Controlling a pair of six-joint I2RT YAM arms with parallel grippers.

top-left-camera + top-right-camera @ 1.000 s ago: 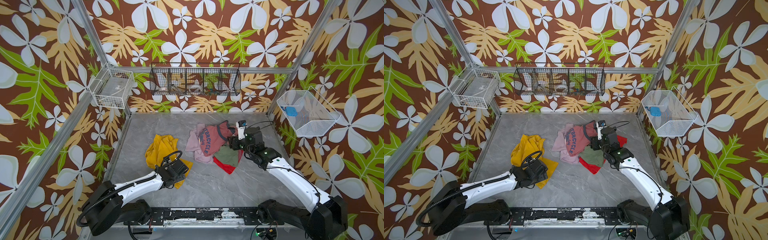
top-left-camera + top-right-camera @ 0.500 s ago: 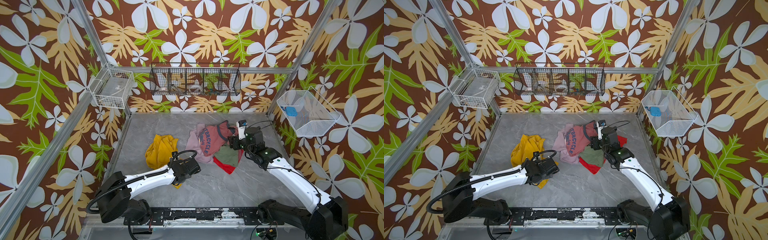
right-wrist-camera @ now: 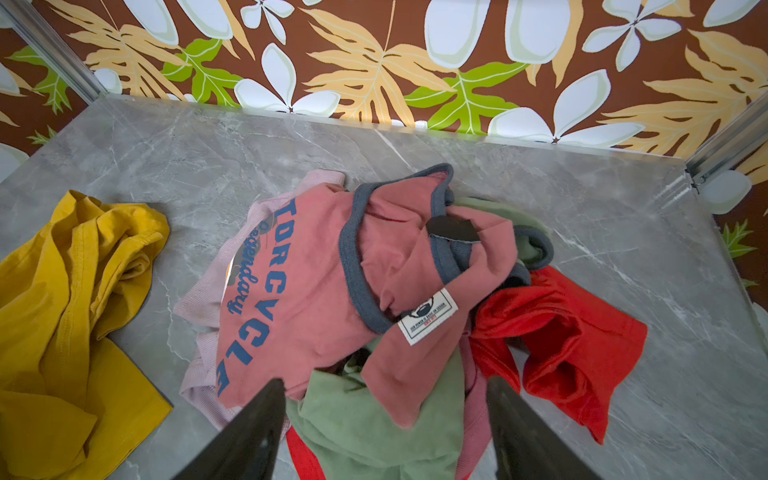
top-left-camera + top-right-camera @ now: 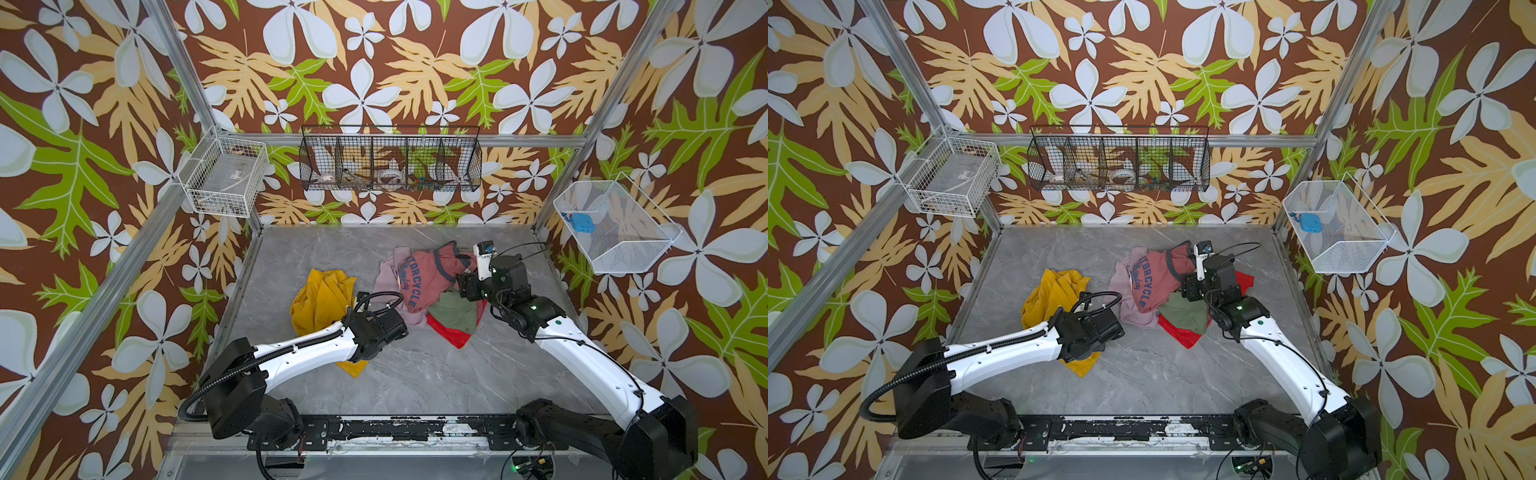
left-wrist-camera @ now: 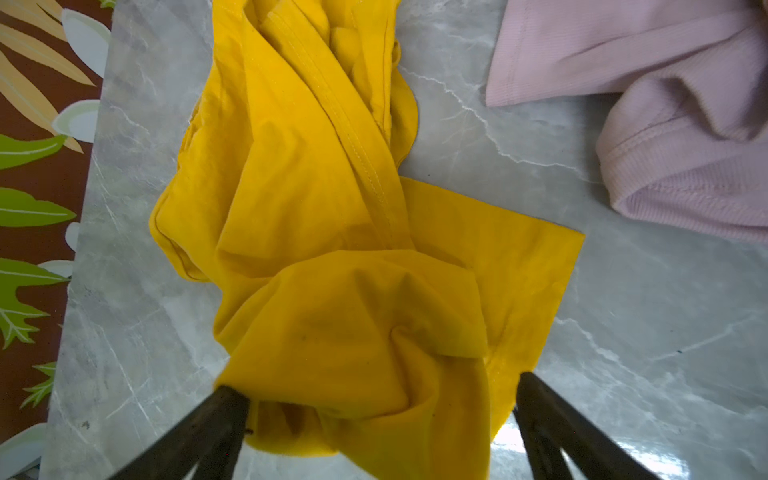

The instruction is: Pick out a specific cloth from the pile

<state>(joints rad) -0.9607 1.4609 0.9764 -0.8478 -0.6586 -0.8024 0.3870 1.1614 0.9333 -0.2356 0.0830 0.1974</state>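
Left of the pile (image 4: 424, 278): the cloth (image 4: 322, 297), long axis running far-to-near. My left hand (image 5: 380, 384), straddling its near end, and right hand (image 3: 384, 381) both gape, released.

Narrow bare gap between cloth (image 4: 322, 299) and pile (image 4: 432, 286) — wide open table (image 4: 436, 374) in front.

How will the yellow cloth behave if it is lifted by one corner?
The yellow cloth lies in soft crumpled folds, so it would likely hang limp and unfold. It looks thin, probably light. On the smooth table it should slide easily.
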